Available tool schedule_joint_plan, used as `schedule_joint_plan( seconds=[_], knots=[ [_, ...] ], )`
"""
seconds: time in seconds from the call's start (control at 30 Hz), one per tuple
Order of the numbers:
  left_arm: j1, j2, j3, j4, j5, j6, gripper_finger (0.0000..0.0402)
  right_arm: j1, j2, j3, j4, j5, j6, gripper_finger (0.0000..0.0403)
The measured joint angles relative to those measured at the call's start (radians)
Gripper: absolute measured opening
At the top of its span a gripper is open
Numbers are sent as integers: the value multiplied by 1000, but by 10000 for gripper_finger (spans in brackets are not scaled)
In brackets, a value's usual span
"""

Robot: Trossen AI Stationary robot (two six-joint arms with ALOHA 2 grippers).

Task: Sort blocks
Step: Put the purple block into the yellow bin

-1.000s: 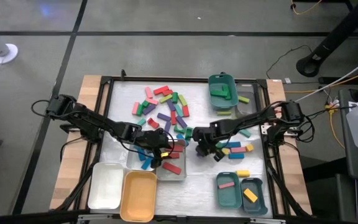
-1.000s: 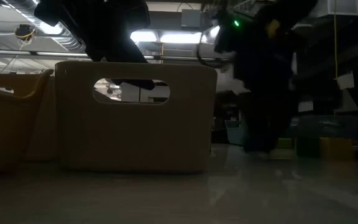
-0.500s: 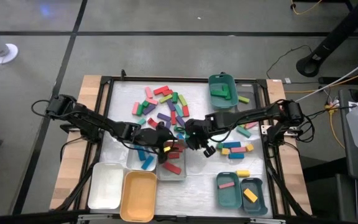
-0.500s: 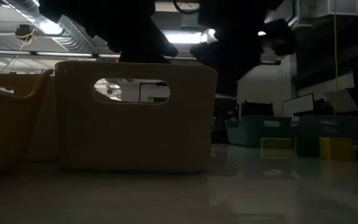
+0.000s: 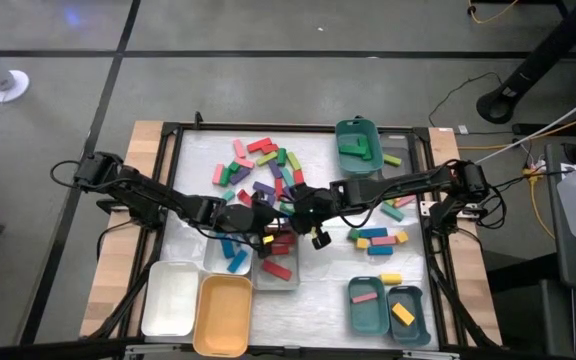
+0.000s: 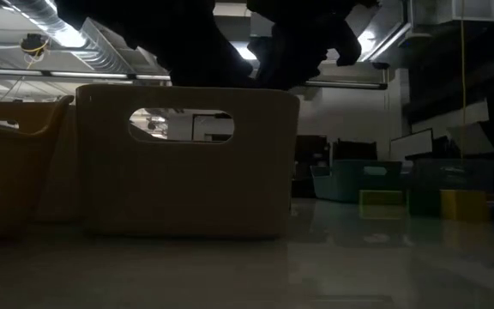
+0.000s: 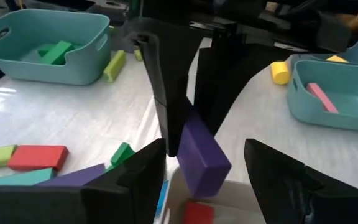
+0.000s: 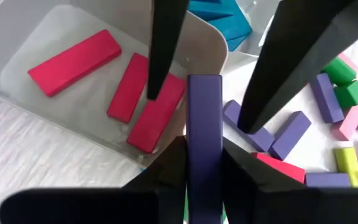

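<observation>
Shifted leftward across the table since a second ago, from beside the yellow and teal blocks toward the middle: right gripper point(image 5: 305, 212), now over the near edge of the loose pile, close beside the left gripper point(image 5: 260, 222). Clamped narrowly on a purple block point(image 8: 204, 134), held on its long sides and hanging just above the rim of a clear tray point(image 8: 17, 73) with three red blocks point(image 8: 74, 62) inside. Seen from the left wrist, same purple block point(image 7: 201, 151) tilted between the right arm's dark fingers point(image 7: 160, 99), above a red block in the tray. Spread wide and holding nothing, left gripper, raised and shifted a little since before, over the clear trays point(image 5: 286, 283) at the table's near middle; blue blocks point(image 5: 234, 262) in the neighbouring tray. Scattered at the table's centre, loose pile point(image 5: 264, 166) of red, pink, green, purple and teal pieces. Green blocks point(image 5: 356, 146) in the teal bin point(image 5: 342, 130) at the far side; a pink block point(image 5: 365, 297) and a yellow block point(image 5: 402, 313) in the two small teal trays point(image 5: 371, 320) at the near right. White tray point(image 5: 171, 297) and orange tray point(image 5: 224, 315) at the near left, nothing visible in them. Low view mostly blocked by a bin wall, both arms only dark shapes above it.
</observation>
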Motion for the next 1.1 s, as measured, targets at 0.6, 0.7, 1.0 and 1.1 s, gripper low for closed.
schedule_joint_plan(
  seconds=[0.6, 0.7, 1.0, 1.1],
  knots=[
    [0, 3, 0, -29, -24, 53, 123, 0, -1, 1, 56, 1, 72, 71],
    [0, 4, 0, -35, -37, 58, 70, 0, -2, 1, 49, -1, 85, 75],
    [0, 4, 0, -43, -16, 51, 40, 2, -2, 1, 42, -2, 110, 130],
    [1, 0, 0, -49, -21, 69, 40, 2, -2, 1, 41, 12, 116, 162]
  ],
)
